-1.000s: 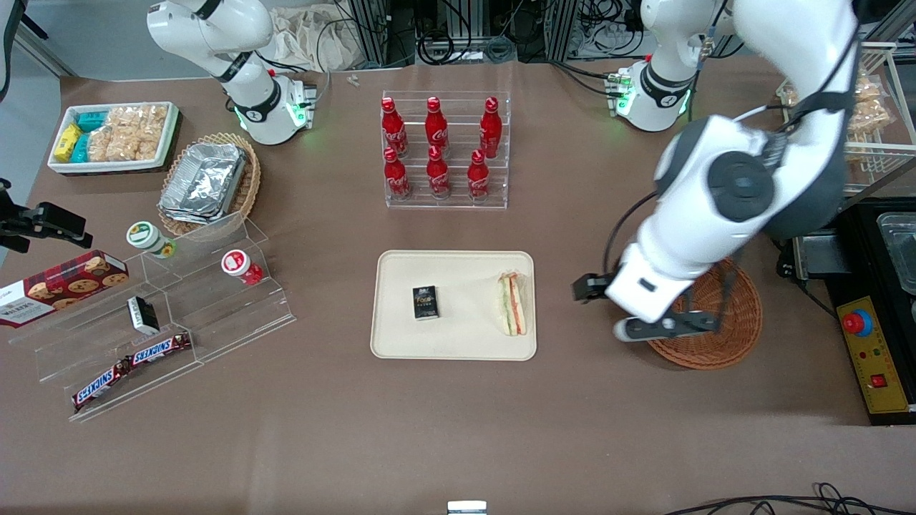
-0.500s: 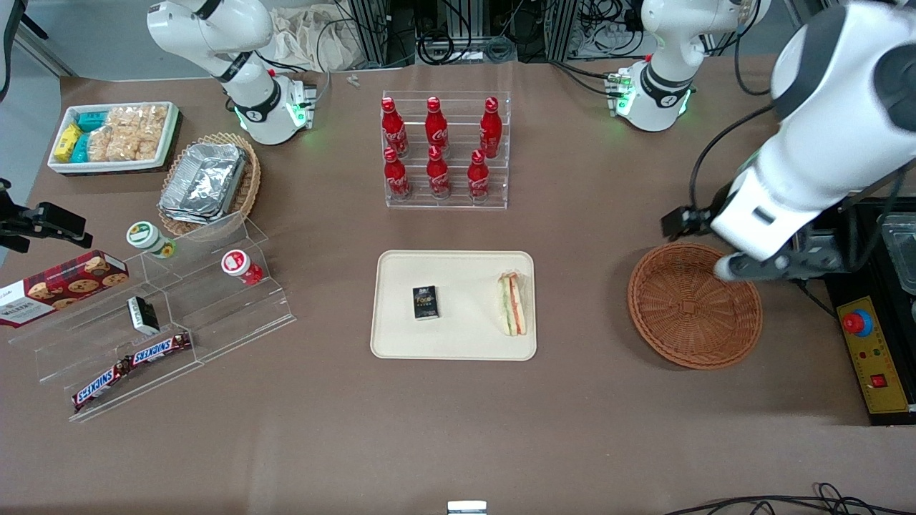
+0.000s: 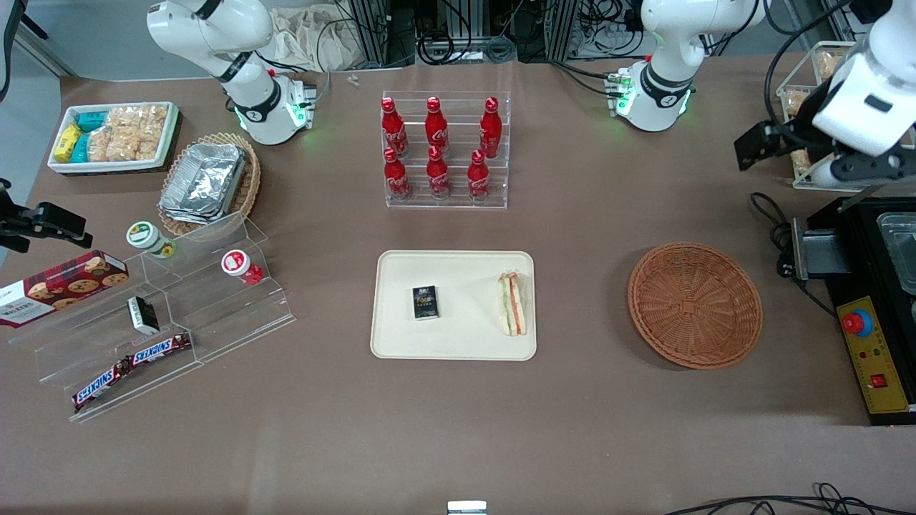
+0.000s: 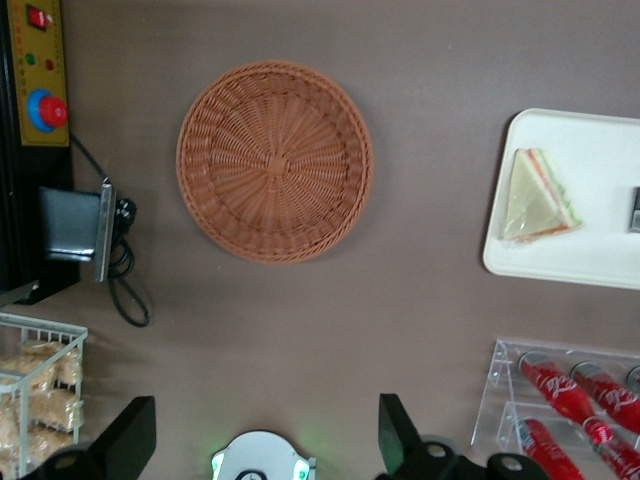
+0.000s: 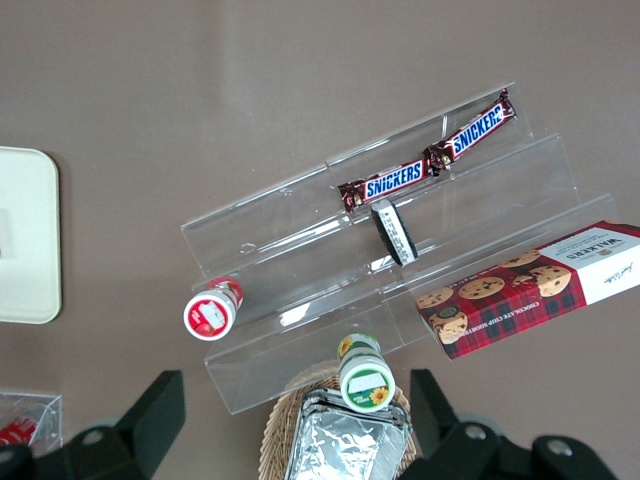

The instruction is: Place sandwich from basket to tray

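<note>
Sandwich (image 3: 513, 304) at rest on tray (image 3: 401, 343), basket (image 3: 694, 305) bare.

Tool (image 4: 262, 440) raised high toward the working arm's end of the table (image 3: 458, 429), well apart from basket and tray, fingers spread wide, gripping nothing. Soft, light wedge standing upright near the tray edge closest to the basket; probably easily crushed, best pinched gently across the bread faces. Small dark box (image 3: 426, 302) sharing the tray, apart from the sandwich. Rack of red bottles (image 3: 438, 150) farther from the front camera; nothing crowding the sandwich.
</note>
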Tool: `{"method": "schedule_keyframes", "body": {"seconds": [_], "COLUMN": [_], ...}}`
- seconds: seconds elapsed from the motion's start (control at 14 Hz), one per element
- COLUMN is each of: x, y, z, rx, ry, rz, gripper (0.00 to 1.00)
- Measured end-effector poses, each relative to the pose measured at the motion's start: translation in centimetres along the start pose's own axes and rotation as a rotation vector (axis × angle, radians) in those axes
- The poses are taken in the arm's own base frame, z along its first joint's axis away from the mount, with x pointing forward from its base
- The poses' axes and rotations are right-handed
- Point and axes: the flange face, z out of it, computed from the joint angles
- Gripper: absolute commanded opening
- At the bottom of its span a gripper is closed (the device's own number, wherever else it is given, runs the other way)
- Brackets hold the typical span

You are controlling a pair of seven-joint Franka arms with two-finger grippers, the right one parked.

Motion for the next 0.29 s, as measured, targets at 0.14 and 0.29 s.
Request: {"method": "schedule_keyframes", "body": {"seconds": [0.14, 0.29], "x": [-1.16, -1.27], "y": [-0.28, -0.2], "z": [0.02, -0.05], "rx": [0.004, 0.003], "ry": [-0.003, 0.001], "rz": [0.0, 0.003], "gripper": [1.0, 1.0]}}
